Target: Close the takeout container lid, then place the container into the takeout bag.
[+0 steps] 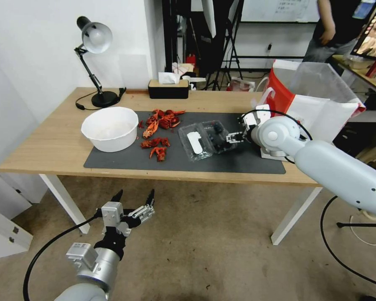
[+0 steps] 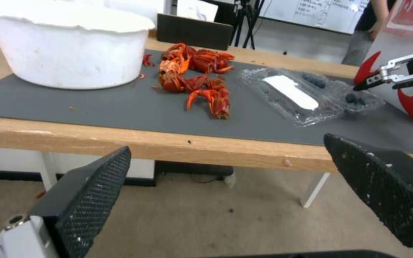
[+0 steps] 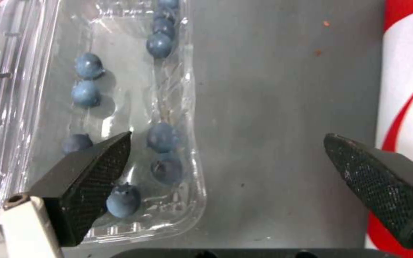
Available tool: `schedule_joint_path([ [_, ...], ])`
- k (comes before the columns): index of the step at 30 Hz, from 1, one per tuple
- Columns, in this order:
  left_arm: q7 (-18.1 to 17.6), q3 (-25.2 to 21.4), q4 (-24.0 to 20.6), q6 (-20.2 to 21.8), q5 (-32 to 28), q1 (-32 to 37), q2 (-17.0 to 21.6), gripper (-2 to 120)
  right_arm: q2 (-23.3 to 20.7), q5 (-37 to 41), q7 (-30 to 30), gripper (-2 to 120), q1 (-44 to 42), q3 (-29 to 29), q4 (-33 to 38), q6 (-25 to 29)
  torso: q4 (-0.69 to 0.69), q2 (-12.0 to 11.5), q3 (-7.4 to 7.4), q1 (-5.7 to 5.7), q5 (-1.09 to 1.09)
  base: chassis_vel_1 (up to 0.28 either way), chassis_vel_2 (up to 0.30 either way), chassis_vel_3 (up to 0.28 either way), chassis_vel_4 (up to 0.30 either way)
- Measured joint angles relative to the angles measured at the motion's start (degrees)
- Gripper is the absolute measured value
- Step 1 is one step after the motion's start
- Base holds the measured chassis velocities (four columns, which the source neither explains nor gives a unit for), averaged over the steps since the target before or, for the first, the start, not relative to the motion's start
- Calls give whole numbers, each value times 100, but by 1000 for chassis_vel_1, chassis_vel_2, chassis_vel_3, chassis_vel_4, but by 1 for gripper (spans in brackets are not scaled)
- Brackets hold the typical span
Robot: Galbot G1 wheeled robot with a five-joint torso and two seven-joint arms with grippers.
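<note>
The takeout container (image 1: 204, 140) lies open on the dark mat, blueberries (image 3: 161, 44) loose in its clear tray (image 3: 120, 89). Its lid (image 1: 195, 142) is folded flat beside the tray, white label up. My right gripper (image 1: 233, 138) is open at the tray's side nearest the takeout bag (image 1: 317, 100). In the right wrist view, the right gripper (image 3: 228, 136) has one finger over the tray and the other over the mat by the bag (image 3: 407, 71). The left gripper (image 1: 135, 196) is held open in front of the table's front edge, above table height, holding nothing. The left wrist view shows the container (image 2: 312, 95) and the right gripper (image 2: 374, 77) beyond it.
A white bowl (image 1: 110, 127) stands at the mat's left end, with red crayfish shells (image 1: 158, 125) between it and the container. A black tissue box (image 1: 168, 88) and a desk lamp (image 1: 94, 42) sit at the back. The bag stands at the table's right end.
</note>
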Motion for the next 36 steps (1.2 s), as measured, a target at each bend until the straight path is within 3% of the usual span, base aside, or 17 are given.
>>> schedule_joint_path([
  [36, 0, 7, 143, -126, 10, -1, 0, 100, 262, -62, 89, 100, -30, -149, -258, 0, 0, 0, 0, 0, 1, 0, 0, 0, 0],
])
